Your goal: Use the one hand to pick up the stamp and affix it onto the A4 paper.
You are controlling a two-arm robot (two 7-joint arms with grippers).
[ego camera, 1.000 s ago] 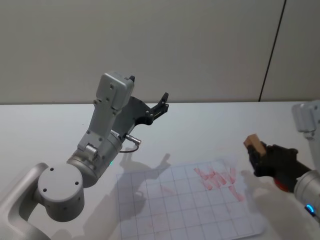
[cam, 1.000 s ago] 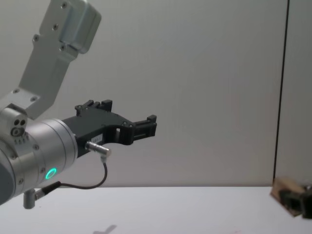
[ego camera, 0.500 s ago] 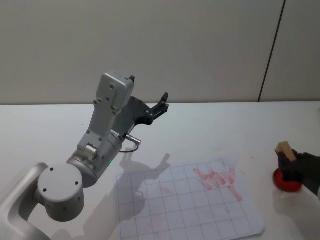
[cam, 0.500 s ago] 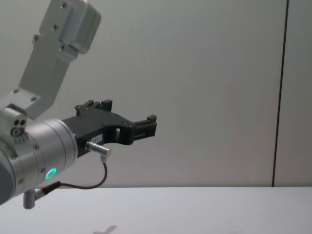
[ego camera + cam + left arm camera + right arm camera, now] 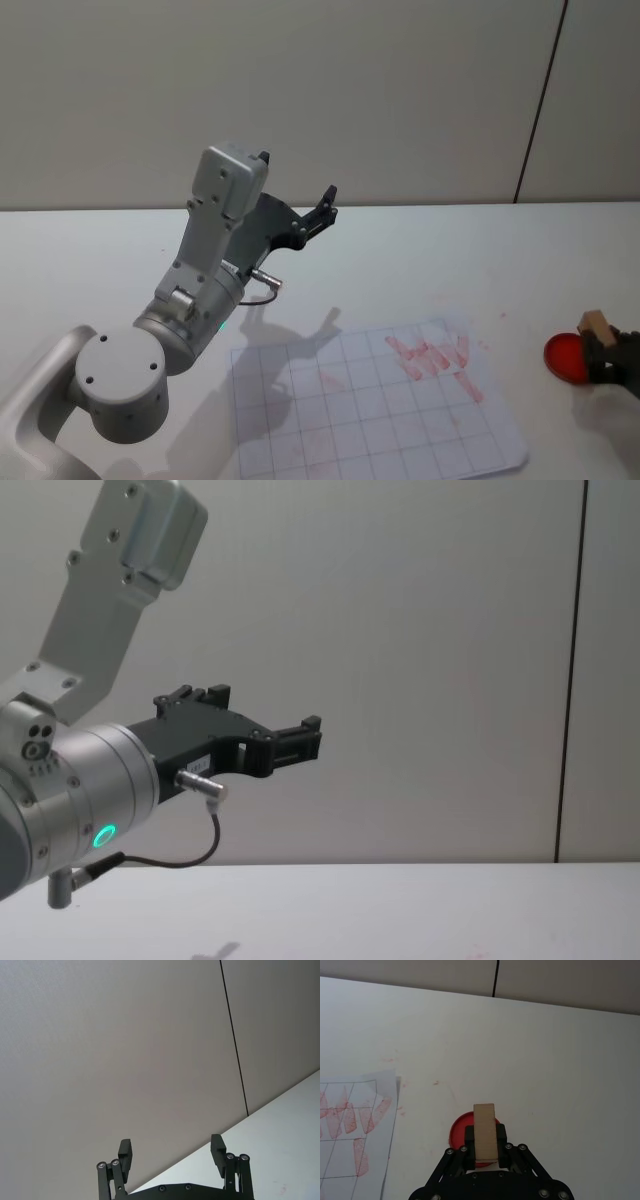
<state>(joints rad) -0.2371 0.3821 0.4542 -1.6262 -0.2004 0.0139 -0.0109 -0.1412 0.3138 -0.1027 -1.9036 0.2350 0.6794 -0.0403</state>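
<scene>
A broad white table (image 5: pixel 430 260) is carrying a white sheet of gridded paper (image 5: pixel 370 420), smeared with red stamp marks in its far right corner, while a round red ink pad (image 5: pixel 566 357) is sitting off the sheet's right edge, apart.

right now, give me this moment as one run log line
right tool: shut on wooden stamp, beside red ink pad | left tool: open, raised, idle | gridded paper: red marks at one corner
</scene>
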